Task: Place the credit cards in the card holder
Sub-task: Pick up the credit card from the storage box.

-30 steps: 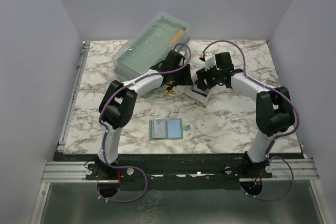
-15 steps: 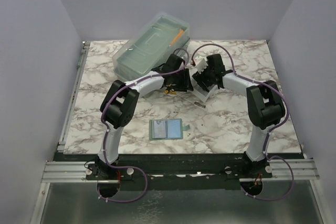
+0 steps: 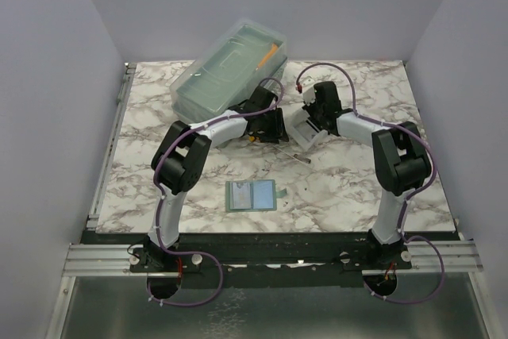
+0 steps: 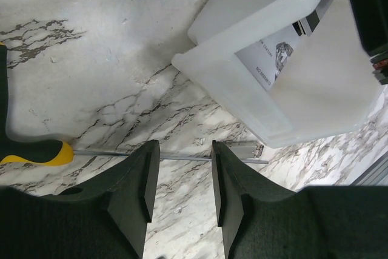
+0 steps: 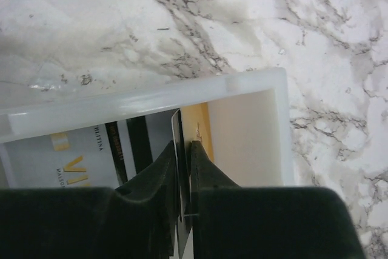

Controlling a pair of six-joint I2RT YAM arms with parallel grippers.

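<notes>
One black card (image 5: 177,127) stands pinched on edge in the right gripper's (image 5: 182,150) jaws, inside the tray (image 5: 151,98) (more cards (image 5: 73,150) lie beneath). Lift straight, clear that rim! Left gripper (image 4: 182,174), jaws parted, holds nothing. Holder (image 3: 251,194) lies open on the tabletop, well apart.

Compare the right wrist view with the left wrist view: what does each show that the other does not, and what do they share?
Only the right wrist view shows the right jaws pinched on a dark card that stands on edge, with a gold card beside it. Only the left wrist view shows the left jaws open and empty, and the yellow-handled tool with its thin shaft lying past them. Both show the white tray and the marble table.
</notes>
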